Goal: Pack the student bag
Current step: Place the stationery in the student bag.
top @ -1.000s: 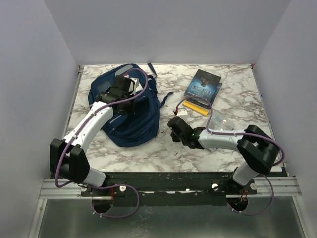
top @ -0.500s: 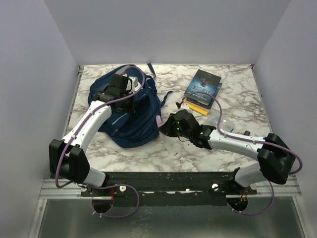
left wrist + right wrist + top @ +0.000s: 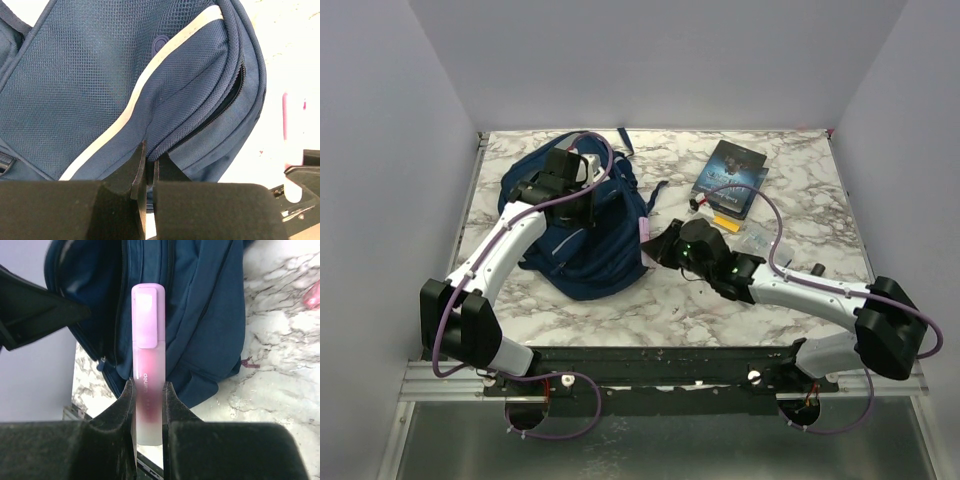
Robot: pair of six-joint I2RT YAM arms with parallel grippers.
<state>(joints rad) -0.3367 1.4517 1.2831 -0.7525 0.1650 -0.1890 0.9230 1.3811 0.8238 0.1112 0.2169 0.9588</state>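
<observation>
The navy student bag (image 3: 592, 255) lies on the left of the marble table, its zip opening gaping along the right side (image 3: 220, 107). My left gripper (image 3: 580, 212) is shut on a fold of the bag's fabric at the zip edge (image 3: 149, 156) and holds it up. My right gripper (image 3: 662, 252) is shut on a pink-purple highlighter (image 3: 148, 365), cap pointing forward, at the bag's right edge (image 3: 205, 315). The highlighter also shows in the top view (image 3: 644, 236) and in the left wrist view (image 3: 292, 150).
A dark blue book (image 3: 730, 168) lies at the back right, with a yellow-edged item (image 3: 724, 213) and a clear plastic pouch (image 3: 756, 237) in front of it. A small pink object (image 3: 312, 295) lies on the marble. Grey walls enclose the table.
My right arm has risen, lifting the highlighter beside the bag's right edge. My left gripper keeps its hold on the bag fabric, which has shifted slightly.
</observation>
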